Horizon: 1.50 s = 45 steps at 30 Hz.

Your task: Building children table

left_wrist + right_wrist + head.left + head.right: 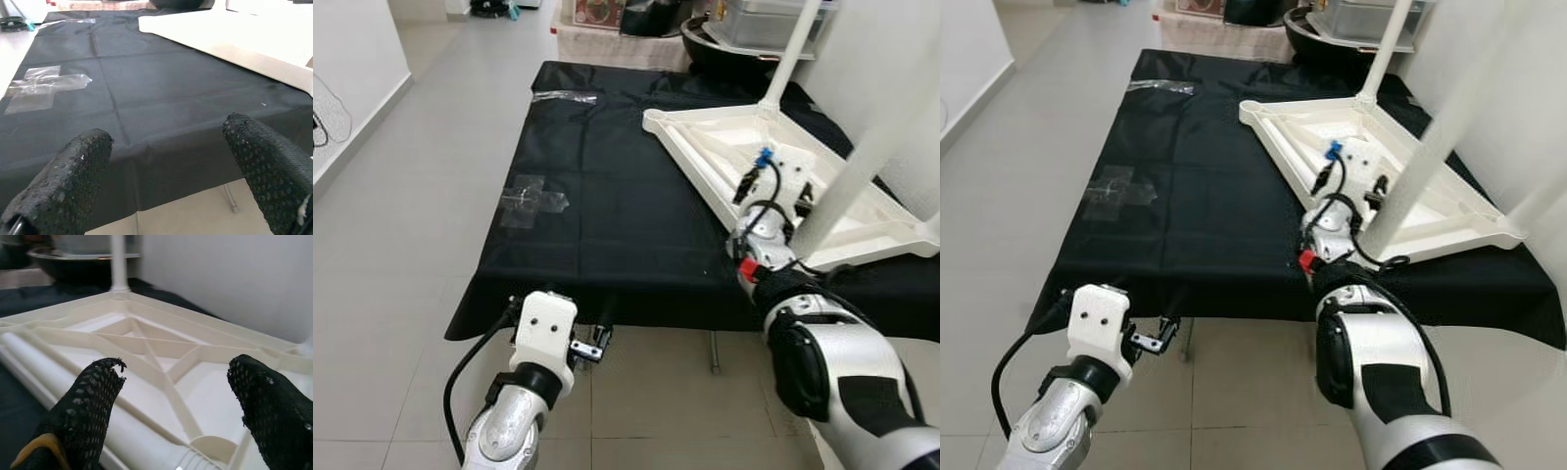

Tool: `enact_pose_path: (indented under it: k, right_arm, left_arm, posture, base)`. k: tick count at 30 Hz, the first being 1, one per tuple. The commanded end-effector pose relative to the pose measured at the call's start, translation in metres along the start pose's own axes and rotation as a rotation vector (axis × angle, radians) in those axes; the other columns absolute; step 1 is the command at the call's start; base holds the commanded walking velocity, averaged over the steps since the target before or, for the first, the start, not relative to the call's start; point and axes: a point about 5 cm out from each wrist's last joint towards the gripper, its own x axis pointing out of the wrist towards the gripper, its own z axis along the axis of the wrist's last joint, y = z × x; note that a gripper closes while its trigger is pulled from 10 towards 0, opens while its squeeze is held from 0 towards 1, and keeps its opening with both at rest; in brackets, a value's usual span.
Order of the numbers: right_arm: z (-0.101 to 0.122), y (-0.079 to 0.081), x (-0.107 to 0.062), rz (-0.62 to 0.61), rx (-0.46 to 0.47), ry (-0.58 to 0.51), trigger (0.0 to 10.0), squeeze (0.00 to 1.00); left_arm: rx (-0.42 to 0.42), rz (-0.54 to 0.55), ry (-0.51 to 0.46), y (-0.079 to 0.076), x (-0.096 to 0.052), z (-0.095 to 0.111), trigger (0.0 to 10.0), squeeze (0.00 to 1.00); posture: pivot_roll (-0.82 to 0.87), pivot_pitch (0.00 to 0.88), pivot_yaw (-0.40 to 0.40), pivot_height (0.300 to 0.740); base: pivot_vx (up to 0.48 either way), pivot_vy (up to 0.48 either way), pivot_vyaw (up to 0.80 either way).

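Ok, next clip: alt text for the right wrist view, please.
Right gripper open, its black fingers poised over the ribbed underside of an upturned white children's table. One white leg stands at the far corner, and a loose leg lies along the near rim.

The left gripper (166, 161) was held low and forward, its two black fingers (63, 181) spread wide apart. The right arm was extended further ahead, and the right gripper (176, 396) was likewise held with its fingers (269, 406) parted.

spread black fingers (95, 396) hover above the upturned white tabletop's (161, 357) ribbed underside, one leg (117, 262) upright
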Motion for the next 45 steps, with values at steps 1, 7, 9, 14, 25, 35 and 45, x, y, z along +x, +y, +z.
enact_pose_path:
  k: [1, 7, 9, 14, 25, 35, 45]
  right_arm:
    - [-0.006, -0.021, 0.006, -0.105, -0.039, 0.008, 10.0, 0.0]
    - [0.0, -0.022, 0.01, -0.062, -0.05, -0.016, 10.0, 0.0]
    - [0.003, -0.015, 0.008, 0.002, -0.059, -0.037, 10.0, 0.0]
    - [0.009, 0.056, -0.037, 0.656, 0.136, -0.143, 10.0, 0.0]
    - [-0.009, 0.075, -0.087, 0.966, 0.16, -0.21, 10.0, 0.0]
    - [-0.024, 0.049, -0.107, 1.11, 0.098, -0.272, 10.0, 0.0]
    - [-0.027, 0.045, -0.113, 1.114, 0.09, -0.253, 10.0, 0.0]
  left_arm:
    - [-0.008, -0.005, 0.021, -0.001, 0.0, -0.004, 10.0, 0.0]
    - [-0.004, -0.002, 0.027, -0.001, -0.001, -0.005, 10.0, 0.0]
    - [-0.003, -0.003, 0.027, -0.001, -0.001, -0.005, 10.0, 0.0]
    - [-0.005, 0.005, 0.02, -0.001, -0.001, -0.004, 10.0, 0.0]
    - [0.022, 0.032, -0.001, 0.003, 0.002, -0.001, 10.0, 0.0]
    - [0.069, 0.027, -0.025, 0.004, 0.004, 0.001, 10.0, 0.0]
    - [0.067, 0.015, -0.027, 0.003, 0.005, 0.001, 10.0, 0.0]
  posture:
    - [0.09, 0.13, -0.114, 0.74]
    - [0.09, 0.13, -0.114, 0.74]
    - [0.09, 0.13, -0.116, 0.74]
    - [0.09, 0.121, -0.12, 0.74]
    - [0.09, 0.105, -0.116, 0.74]
    - [0.08, 0.083, -0.114, 0.74]
    - [0.08, 0.084, -0.11, 0.74]
  base:
    - [0.0, 0.0, 0.0]
    - [0.0, 0.0, 0.0]
    - [0.0, 0.0, 0.0]
    - [0.0, 0.0, 0.0]
    - [0.0, 0.0, 0.0]
    - [0.265, 0.0, 0.0]
    - [0.389, 0.0, 0.0]
